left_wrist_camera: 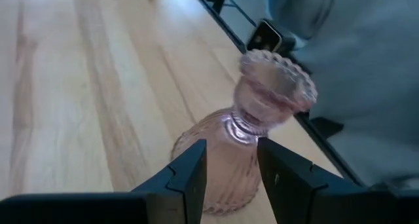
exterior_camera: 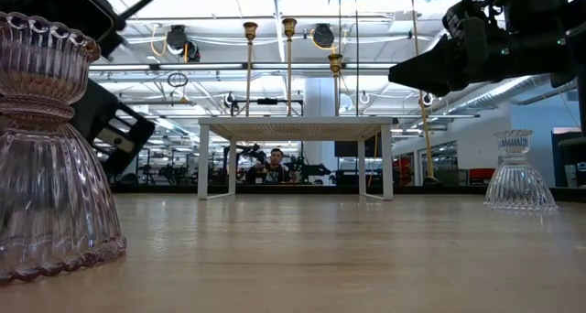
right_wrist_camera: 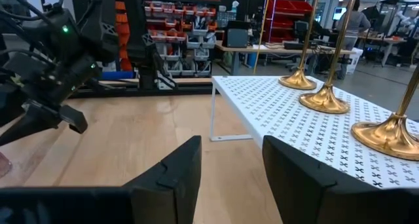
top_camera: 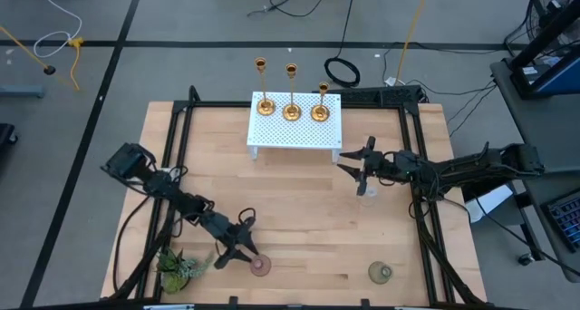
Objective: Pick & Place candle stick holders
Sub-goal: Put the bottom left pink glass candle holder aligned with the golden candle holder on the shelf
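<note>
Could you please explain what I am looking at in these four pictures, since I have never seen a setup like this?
These are two robot arms at a wooden table, seen by four cameras at once: one overhead, one at table-top level, and one on each arm's wrist.

On the table's far side stands a white rack carrying three gold candlesticks. Three small glass holders stand on the wood: pink, clear and green. A plant sprig lies near the left corner.

The left gripper is open beside the pink holder; its wrist camera shows the fingers in front of it, holding nothing. The right gripper, also open and empty, hangs beside the rack, near the clear holder.
</note>
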Available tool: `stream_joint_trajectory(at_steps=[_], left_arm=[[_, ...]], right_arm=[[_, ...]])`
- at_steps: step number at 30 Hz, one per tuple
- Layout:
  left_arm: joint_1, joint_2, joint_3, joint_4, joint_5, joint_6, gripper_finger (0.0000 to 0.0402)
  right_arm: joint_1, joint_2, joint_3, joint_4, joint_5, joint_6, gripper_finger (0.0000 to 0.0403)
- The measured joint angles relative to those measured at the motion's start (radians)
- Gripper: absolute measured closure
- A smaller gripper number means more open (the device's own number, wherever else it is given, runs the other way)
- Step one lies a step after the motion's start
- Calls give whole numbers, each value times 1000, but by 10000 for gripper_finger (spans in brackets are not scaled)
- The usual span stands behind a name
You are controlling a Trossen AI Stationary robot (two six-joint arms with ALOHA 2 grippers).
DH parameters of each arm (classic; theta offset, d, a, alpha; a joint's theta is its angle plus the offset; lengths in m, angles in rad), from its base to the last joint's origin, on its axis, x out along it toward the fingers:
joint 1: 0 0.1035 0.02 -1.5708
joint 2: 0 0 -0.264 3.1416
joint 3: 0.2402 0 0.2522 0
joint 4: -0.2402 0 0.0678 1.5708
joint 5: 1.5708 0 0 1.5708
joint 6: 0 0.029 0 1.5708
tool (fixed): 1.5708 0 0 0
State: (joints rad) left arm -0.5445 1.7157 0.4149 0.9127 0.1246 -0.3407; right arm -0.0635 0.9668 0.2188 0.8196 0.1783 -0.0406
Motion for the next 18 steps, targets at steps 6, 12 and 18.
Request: stream_joint_trajectory(at_steps=[6,12,18], left_arm=[[22,0,1,9,-2,-21,240],[24,0,20,7,-4,24,188],[-11,0,22,6,-3,99,164]], right_arm=[[0,0,0,0,0,-1,248],[0,0,0,0,0,1,248],[0,0,0,2,0,2,248]])
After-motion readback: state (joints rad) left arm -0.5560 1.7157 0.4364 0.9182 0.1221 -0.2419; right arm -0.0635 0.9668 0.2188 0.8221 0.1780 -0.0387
